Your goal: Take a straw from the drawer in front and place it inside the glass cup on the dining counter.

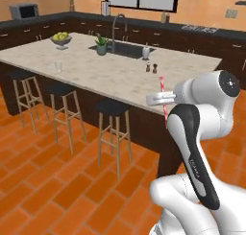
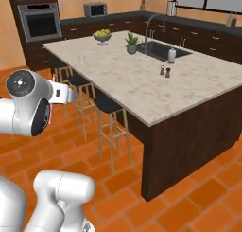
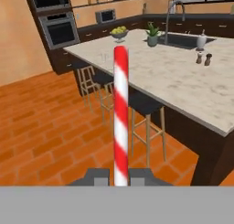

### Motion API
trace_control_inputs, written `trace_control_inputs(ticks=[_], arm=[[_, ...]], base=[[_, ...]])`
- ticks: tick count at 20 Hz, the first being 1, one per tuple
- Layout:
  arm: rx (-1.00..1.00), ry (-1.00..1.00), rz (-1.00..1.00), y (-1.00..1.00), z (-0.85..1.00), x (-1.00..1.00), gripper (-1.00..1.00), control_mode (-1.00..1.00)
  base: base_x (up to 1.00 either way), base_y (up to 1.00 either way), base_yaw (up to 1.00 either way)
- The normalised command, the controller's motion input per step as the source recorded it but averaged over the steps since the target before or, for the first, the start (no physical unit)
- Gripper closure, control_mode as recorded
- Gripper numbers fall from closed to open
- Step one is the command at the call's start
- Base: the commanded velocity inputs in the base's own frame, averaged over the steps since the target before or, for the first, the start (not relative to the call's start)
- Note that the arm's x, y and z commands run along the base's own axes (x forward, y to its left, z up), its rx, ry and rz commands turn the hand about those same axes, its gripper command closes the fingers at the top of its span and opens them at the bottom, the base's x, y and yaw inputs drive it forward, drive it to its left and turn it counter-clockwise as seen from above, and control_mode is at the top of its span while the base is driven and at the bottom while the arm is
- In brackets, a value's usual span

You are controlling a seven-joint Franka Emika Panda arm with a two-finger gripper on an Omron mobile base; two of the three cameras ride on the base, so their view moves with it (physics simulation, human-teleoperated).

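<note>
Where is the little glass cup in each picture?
Left base view: the glass cup stands near the left edge of the dining counter, above the stools.
Right base view: the glass cup is upper left, by the counter's near edge.
Hand view: the glass cup is faint, just left of the straw.
Shared landmark: the fruit bowl, farther back than the cup.

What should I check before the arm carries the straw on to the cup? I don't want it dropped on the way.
1. Straw clamped in the gripper: ok, fingers close on both sides.
2. Straw whole and straight: ok.
3. Glass cup upright on the dining counter: ok.
4. Cup free of neighbours: ok, fruit bowl stands apart.
5. Cup within reach from here: not ok, it sits at the far end, past the stools.
6. Cup empty: cannot tell, too small.
</note>
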Motion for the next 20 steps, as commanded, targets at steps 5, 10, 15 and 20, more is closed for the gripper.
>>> trace_control_inputs(ticks=[5,10,15,20], arm=[[0.00,0.00,0.00,0.00,0.00,0.00,1.00,1.00],[0.00,0.00,0.00,0.00,0.00,0.00,1.00,1.00],[0.00,0.00,0.00,0.00,0.00,0.00,1.00,1.00],[0.00,0.00,0.00,0.00,0.00,0.00,1.00,1.00]], base=[[0.26,1.00,-0.40],[0.38,1.00,-0.36],[0.40,1.00,-0.35],[0.40,1.00,-0.34]])
